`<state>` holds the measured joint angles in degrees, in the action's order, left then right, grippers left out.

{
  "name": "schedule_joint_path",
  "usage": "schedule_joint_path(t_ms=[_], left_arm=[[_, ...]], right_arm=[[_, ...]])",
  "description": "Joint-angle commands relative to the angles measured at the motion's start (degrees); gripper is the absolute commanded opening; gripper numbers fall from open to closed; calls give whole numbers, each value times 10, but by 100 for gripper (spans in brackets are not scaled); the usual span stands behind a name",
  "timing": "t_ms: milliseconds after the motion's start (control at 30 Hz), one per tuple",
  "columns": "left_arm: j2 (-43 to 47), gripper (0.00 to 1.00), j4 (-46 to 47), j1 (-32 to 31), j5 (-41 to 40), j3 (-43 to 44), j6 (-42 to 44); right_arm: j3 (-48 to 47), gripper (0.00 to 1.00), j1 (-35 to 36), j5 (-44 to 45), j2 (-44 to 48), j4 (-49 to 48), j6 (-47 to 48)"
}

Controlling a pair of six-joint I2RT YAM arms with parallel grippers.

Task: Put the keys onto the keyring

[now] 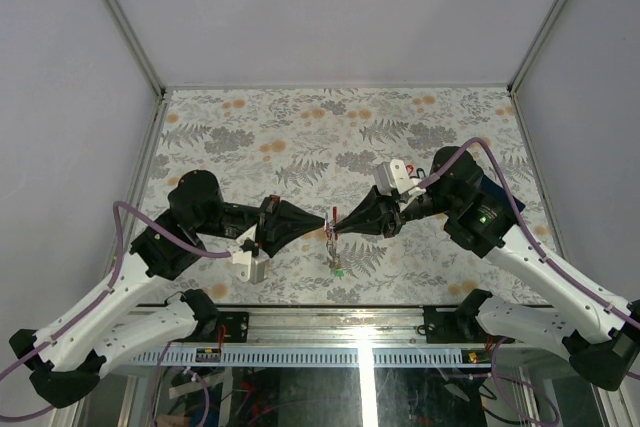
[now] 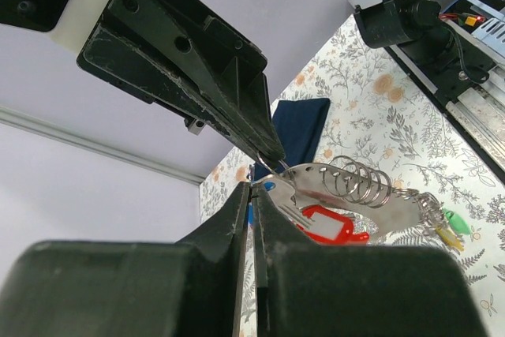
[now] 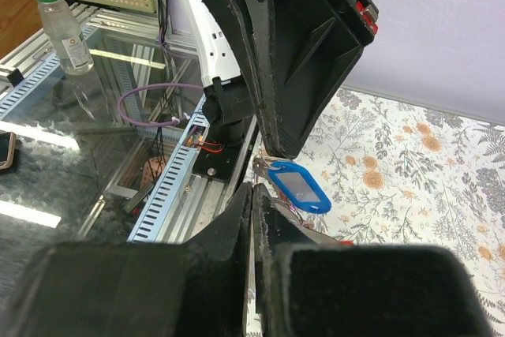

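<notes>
mid-table, above the flowered table (image 1: 300,127), the left gripper (image 1: 322,224) and right gripper (image 1: 341,223) meet tip to tip, both clenched. the keyring (image 2: 359,183) hangs in the air just beside the tips, its coils pulled apart like a spring. the left gripper looks to pinch the head end of a silvery key (image 2: 316,187) that lies across the coils. the right gripper seems to pinch a thin wire end of the ring, though the exact hold is too small to tell. a red tag (image 2: 327,222) sits under the key, a green tag (image 2: 455,221) dangles from the far end, and a blue tag (image 3: 298,189) hangs next to the tips. a dark cloth (image 2: 300,128) lies well apart.

both holds are on thin, slick metal at the very tips, so any twist could let wire or key slide out, and the whole bunch would drop. the stretched coil is loaded; if one side slips it may snap shut and flick the key off. pulling wider could bend the ring. the tips are so close that a small misjudged turn would knock them together, and the dangling tags could snag.
</notes>
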<state>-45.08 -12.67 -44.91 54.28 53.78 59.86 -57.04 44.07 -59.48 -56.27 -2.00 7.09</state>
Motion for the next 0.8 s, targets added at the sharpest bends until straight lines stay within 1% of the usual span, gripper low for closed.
schedule_joint_path(t_ms=[0, 367, 767], left_arm=[[0, 0, 2, 1, 19, 19, -3], [-7, 0, -13, 1, 17, 25, -4], [-6, 0, -37, 1, 22, 32, 5]], right_arm=[[-32, 0, -3, 2, 10, -27, 8], [-38, 0, -3, -4, 18, -24, 4], [-36, 0, -3, 26, 32, -26, 3]])
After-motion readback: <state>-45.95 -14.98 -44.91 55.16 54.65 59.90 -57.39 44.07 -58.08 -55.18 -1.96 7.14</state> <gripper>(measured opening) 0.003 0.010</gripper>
